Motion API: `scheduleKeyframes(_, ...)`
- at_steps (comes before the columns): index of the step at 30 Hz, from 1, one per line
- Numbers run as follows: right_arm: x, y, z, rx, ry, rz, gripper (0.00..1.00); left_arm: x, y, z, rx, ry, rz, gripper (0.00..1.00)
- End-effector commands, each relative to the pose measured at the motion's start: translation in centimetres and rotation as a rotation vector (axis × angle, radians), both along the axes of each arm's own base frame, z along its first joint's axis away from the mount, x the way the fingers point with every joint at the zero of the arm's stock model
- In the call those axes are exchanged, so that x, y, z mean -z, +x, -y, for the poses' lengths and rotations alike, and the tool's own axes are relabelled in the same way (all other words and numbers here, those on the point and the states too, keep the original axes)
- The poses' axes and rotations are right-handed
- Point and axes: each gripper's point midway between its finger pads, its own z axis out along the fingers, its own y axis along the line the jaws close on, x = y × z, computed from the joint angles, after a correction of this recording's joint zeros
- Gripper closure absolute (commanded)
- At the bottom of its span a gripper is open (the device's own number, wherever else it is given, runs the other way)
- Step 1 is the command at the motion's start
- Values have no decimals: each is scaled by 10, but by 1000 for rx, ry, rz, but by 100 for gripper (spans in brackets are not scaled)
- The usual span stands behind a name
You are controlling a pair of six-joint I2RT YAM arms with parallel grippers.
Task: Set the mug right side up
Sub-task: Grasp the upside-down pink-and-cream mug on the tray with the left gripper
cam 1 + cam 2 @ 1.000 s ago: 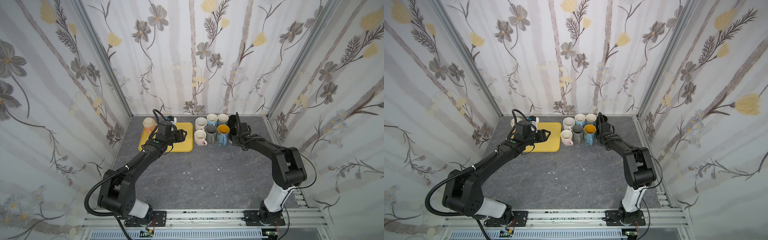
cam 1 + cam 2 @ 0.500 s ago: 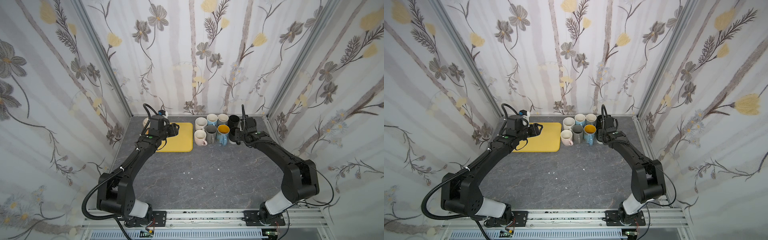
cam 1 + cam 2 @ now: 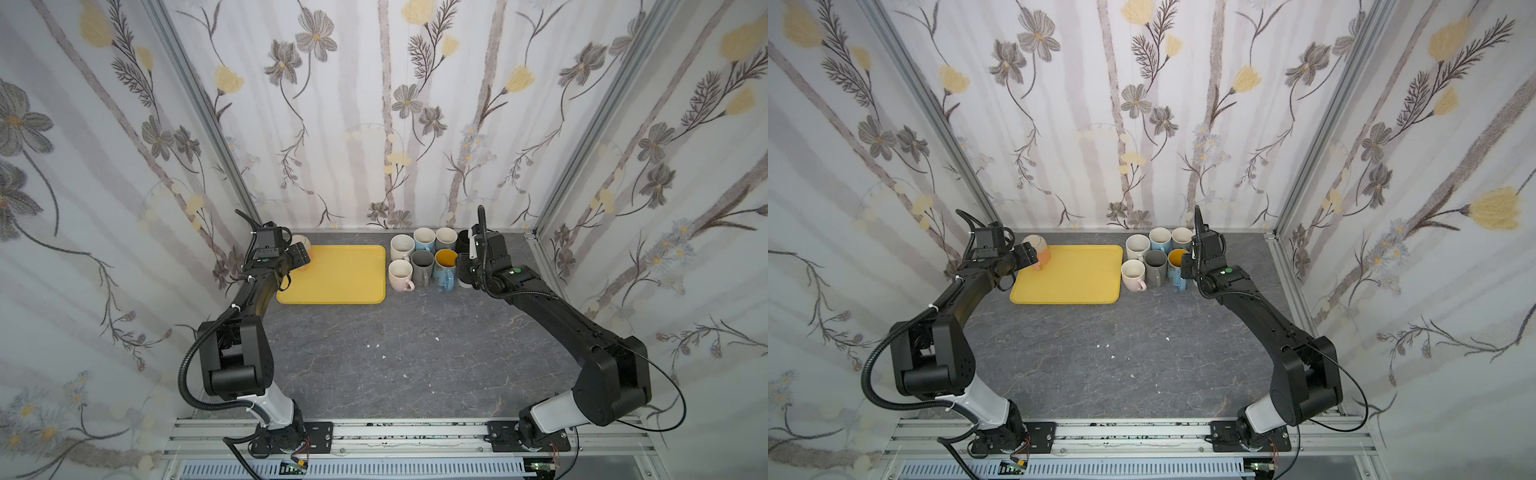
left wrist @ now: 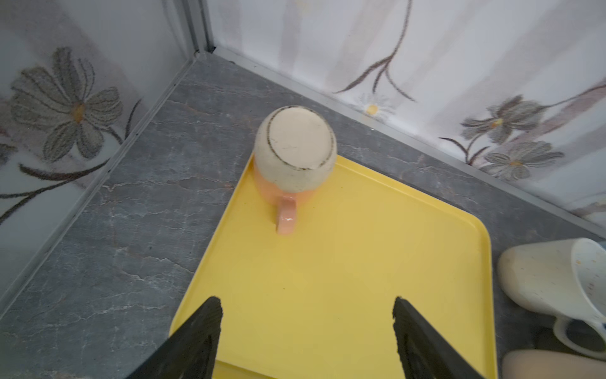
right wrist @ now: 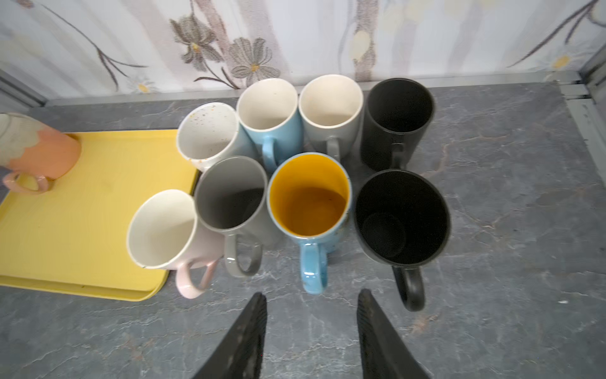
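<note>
The left gripper [image 4: 306, 323] hung released above the yellow tray [image 4: 344, 279], empty. The peach-and-cream mug [image 4: 295, 154] stood upside down at the tray's far-left corner. The right gripper [image 5: 311, 315], parted, held nothing near the upright mugs [image 5: 308, 197].

The upturned mug [image 4: 295, 154] is looking like speckled, matt stoneware at its base, with a glossy peach glaze catching light on the handle. The yellow tray [image 4: 344, 269] is appearing as smooth plastic with a soft sheen. The tabletop [image 5: 492, 213] is showing a matt, grey, marble-veined finish. The blue mug [image 5: 310, 210], at 3 o'clock of the tray, is shining with glossy glaze. The fingers [image 4: 200, 331] are looking like ribbed matt black rubber.
</note>
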Motion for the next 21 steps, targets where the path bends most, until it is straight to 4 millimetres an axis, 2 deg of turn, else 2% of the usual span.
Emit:
scheduleKeyframes(1,1,3,-22,-38,52,13,55,11,20,-5,24,-3,-27,22)
scheduleKeyframes(3,4,4,-31,-52,63,7,55,26,31,-7,18,-11,-60,24)
scheduleKeyframes(9,7,5,-59,-101,75,7,55,49,54,-3,4,-22,-107,28)
scheduleKeyframes(10,15,7,-64,-106,70,-7,55,54,55,-3,-9,-18,-118,29)
scheduleKeyframes(14,23,12,-78,-130,74,-26,56,71,59,-8,-58,-15,-143,32)
scheduleKeyframes(21,25,17,-88,-146,69,-28,56,96,60,-6,-75,-36,-163,40)
